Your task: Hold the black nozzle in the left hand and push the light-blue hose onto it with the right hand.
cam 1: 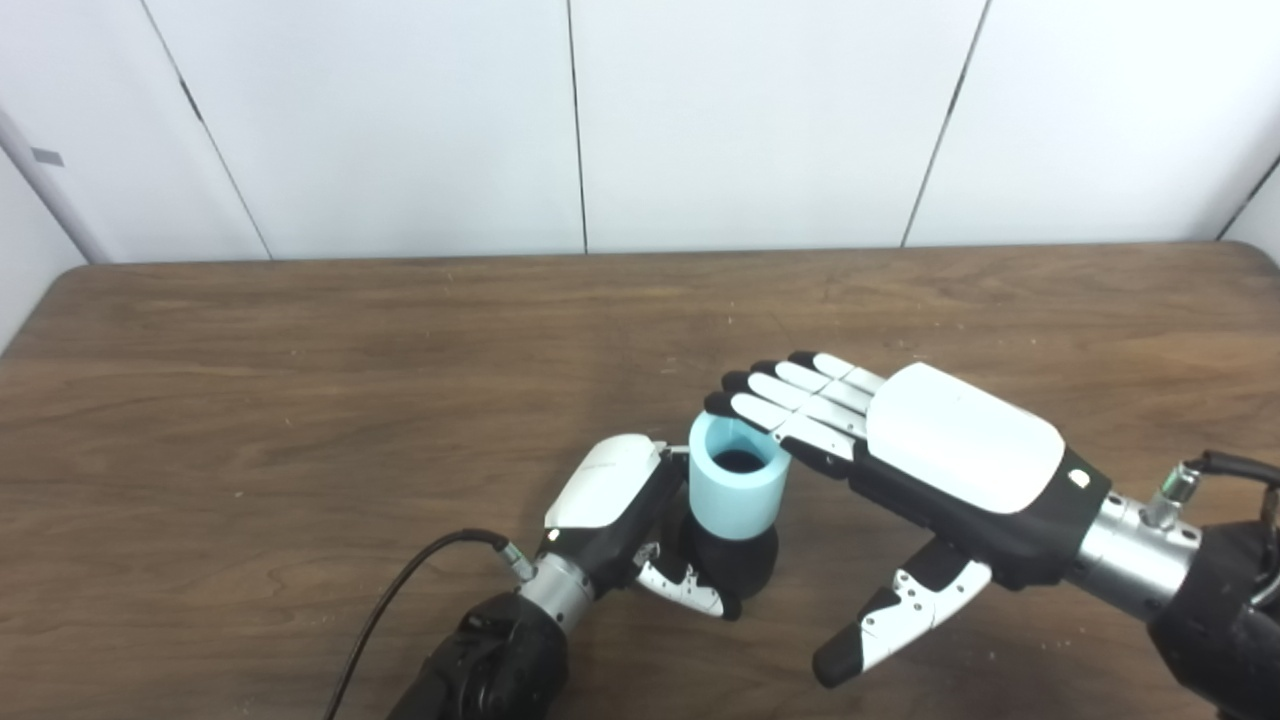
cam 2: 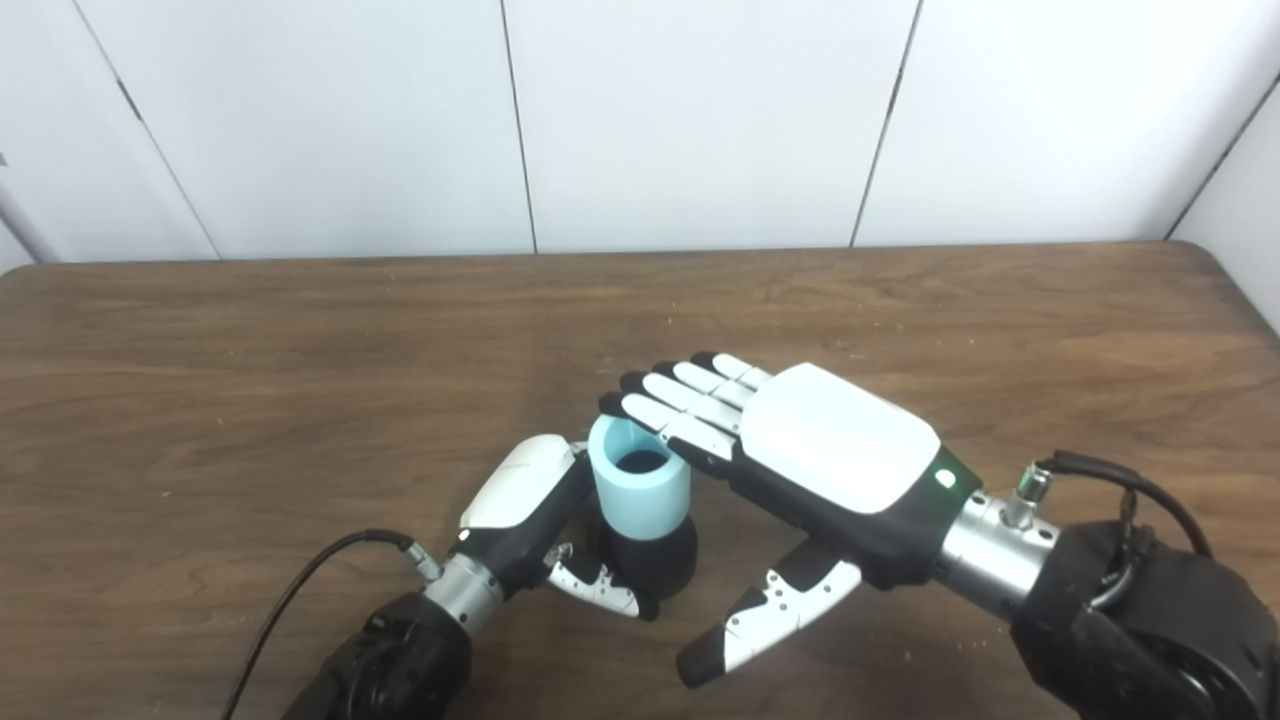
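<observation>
Left robot hand [cam 1: 620, 510] partly hides black nozzle [cam 1: 735, 560].

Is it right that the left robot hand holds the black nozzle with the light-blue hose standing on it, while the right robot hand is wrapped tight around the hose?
Not quite. The left robot hand does hold the black nozzle with the light-blue hose upright on it, but the right robot hand is open, fingers stretched flat at the hose's top rim, thumb hanging free. The left eye view shows this.

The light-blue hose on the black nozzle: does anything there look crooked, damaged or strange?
Nothing stands out. The light-blue hose stands upright on the black nozzle, which the left hand holds on the table. The right hand is open, its fingers at the hose's rim.
</observation>
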